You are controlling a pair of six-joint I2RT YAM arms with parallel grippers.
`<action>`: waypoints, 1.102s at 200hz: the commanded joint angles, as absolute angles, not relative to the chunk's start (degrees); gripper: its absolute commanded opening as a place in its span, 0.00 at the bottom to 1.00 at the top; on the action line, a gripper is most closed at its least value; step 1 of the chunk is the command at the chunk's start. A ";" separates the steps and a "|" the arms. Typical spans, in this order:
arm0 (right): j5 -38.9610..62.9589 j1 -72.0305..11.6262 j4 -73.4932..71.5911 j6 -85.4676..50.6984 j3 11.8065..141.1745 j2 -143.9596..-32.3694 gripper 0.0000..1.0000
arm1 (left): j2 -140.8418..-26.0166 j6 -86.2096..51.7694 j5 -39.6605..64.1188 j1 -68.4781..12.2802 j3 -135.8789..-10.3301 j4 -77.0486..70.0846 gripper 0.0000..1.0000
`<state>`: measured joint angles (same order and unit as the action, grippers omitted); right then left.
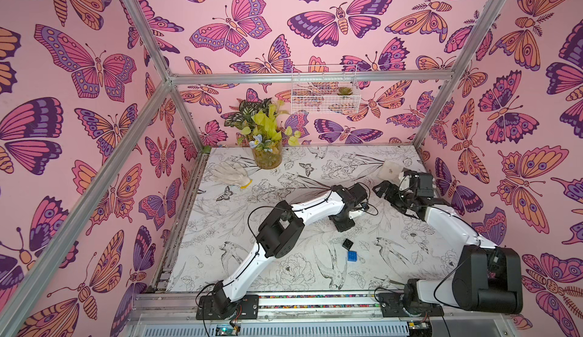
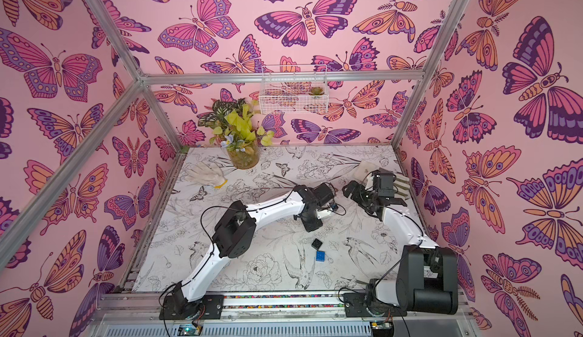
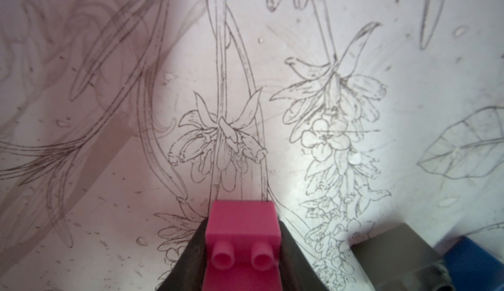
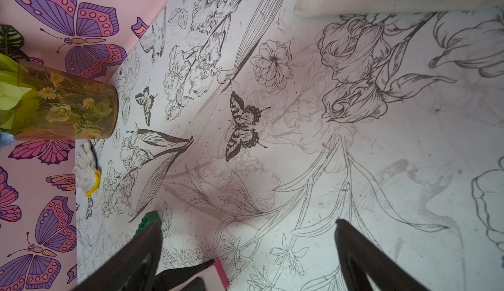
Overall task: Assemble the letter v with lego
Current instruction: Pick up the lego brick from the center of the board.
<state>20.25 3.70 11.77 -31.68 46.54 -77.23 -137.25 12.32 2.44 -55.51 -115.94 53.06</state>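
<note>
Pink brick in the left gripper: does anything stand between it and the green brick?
Nothing visible lies between the pink brick and the green brick in the right wrist view. A finger of the open right gripper hides part of the green brick.

Left wrist view: the pink brick (image 3: pixel 242 229) runs off the picture's edge. The black brick (image 3: pixel 392 251) and blue brick (image 3: pixel 474 262) are blurry and cropped too. Right wrist view: the green brick (image 4: pixel 149 220) mostly hides behind a finger (image 4: pixel 131 257) of the right gripper (image 4: pixel 247 220). In both top views the left gripper (image 1: pixel 342 223) has its tips out of sight under its own wrist.
</note>
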 commanded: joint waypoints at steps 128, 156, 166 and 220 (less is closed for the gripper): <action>22.43 -0.11 12.31 -29.22 47.51 -79.11 0.99 | -135.24 9.02 3.30 -54.78 -107.59 53.52 0.24; 21.28 -3.02 12.22 -28.48 48.71 -80.46 0.99 | -129.67 10.27 4.12 -52.75 -103.53 53.55 0.24; 21.37 -3.87 12.37 -28.34 49.40 -80.87 0.99 | -127.40 10.52 4.05 -51.93 -102.14 53.73 0.24; 24.81 -7.88 14.79 -26.57 54.37 -85.25 0.99 | -115.41 12.12 1.78 -46.87 -95.27 55.14 0.24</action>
<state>22.22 -6.46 12.73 -28.45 51.40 -83.07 -121.54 10.50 3.01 -48.95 -97.36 52.58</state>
